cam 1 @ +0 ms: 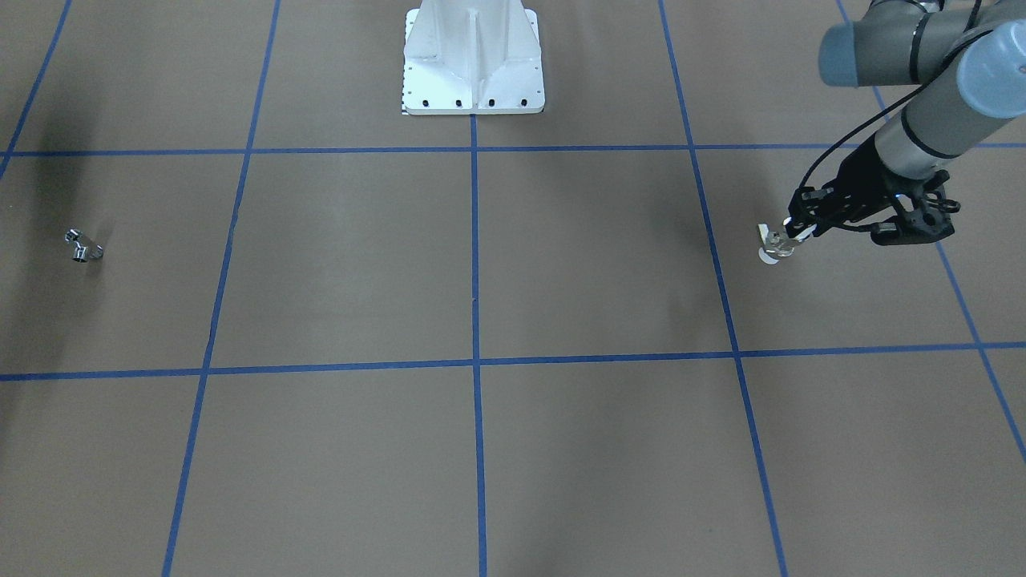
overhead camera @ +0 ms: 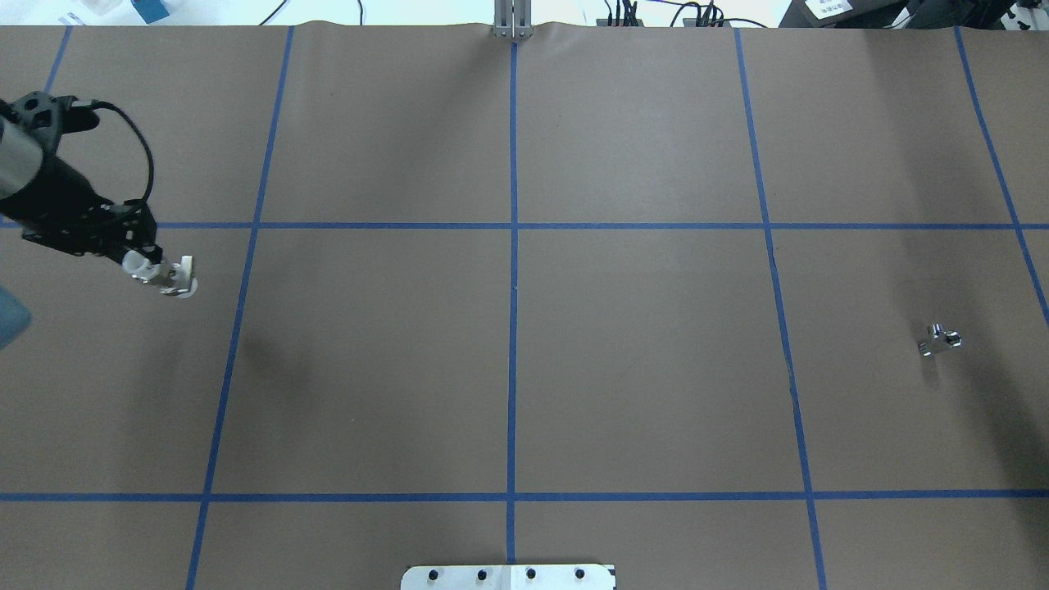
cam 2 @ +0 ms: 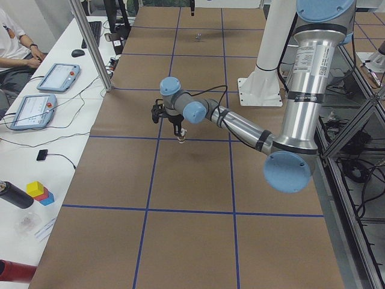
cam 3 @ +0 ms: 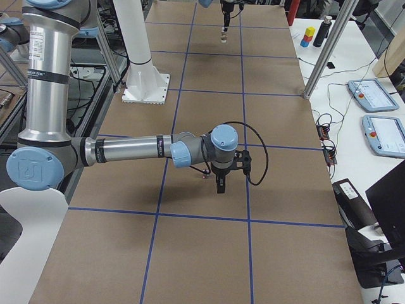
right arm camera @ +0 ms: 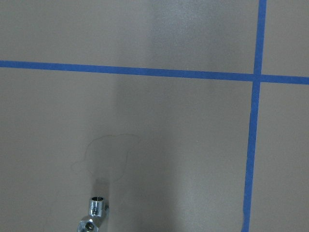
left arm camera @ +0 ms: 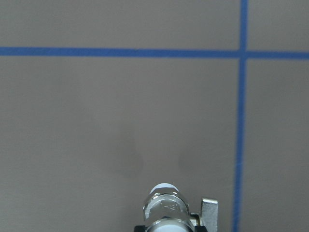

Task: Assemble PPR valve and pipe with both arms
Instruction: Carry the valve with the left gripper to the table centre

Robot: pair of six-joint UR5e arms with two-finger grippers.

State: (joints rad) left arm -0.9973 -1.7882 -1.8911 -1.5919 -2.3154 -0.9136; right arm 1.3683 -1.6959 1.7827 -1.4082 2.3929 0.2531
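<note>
left arm (cam 2: pixel 240 123) stretched out low over the table's left side, left gripper (overhead camera: pixel 147 264) tilted down, clamped on one white end of the PPR valve (overhead camera: pixel 170 279). pipe (overhead camera: pixel 940 340) lies loose on the brown table (overhead camera: pixel 639 369), far right. right arm (cam 3: pixel 126 151) extended, right gripper (cam 3: pixel 219 185) pointing down near the pipe; whether it's open or closed, can't tell.

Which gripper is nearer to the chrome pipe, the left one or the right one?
Right. The right gripper hangs close by the pipe. The left gripper is far across the table, shut on the PPR valve.
</note>
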